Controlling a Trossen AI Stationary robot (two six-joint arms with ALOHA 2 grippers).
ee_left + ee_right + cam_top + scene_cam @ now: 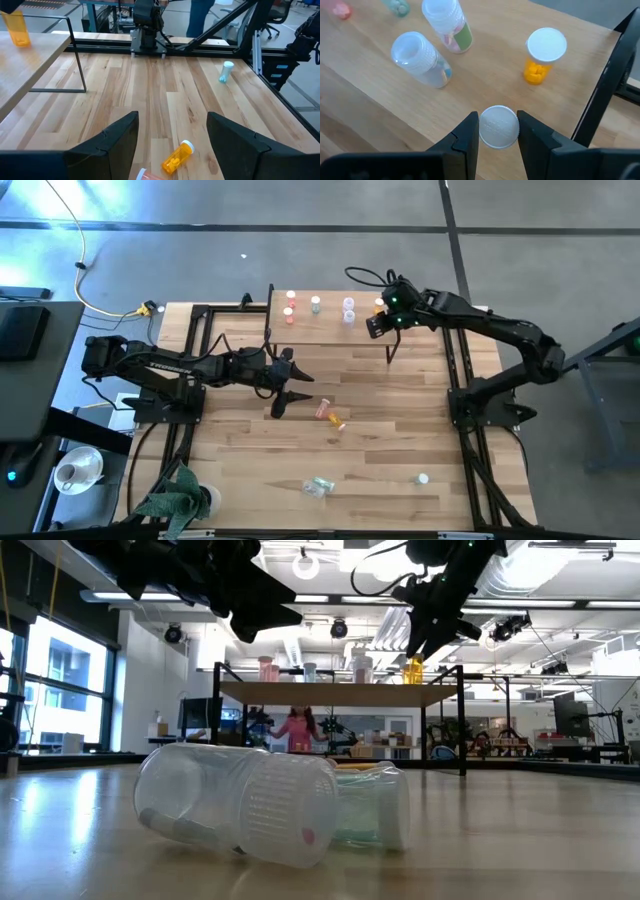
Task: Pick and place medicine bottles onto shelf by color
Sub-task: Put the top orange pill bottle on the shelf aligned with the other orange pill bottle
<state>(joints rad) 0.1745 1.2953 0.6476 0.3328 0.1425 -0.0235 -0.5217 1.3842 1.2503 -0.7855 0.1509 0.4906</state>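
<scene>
Bottles stand in a row on the shelf [330, 330]: two red ones [290, 307] near its left end, a green one [315, 304], two clear ones [432, 45], and an orange one [542, 55] near the right end. Right gripper [498, 131] hangs over the shelf's front edge, pinching a white-capped bottle [498, 127]. Left gripper [172, 137] hovers partly open and empty above an orange bottle [177, 156] lying mid-table [380, 410]

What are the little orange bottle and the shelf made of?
The orange bottle looks like see-through plastic, since pills show inside; its white cap looks matte plastic. The shelf top looks like pale wood with visible grain, and its thin black legs are probably metal.
</scene>
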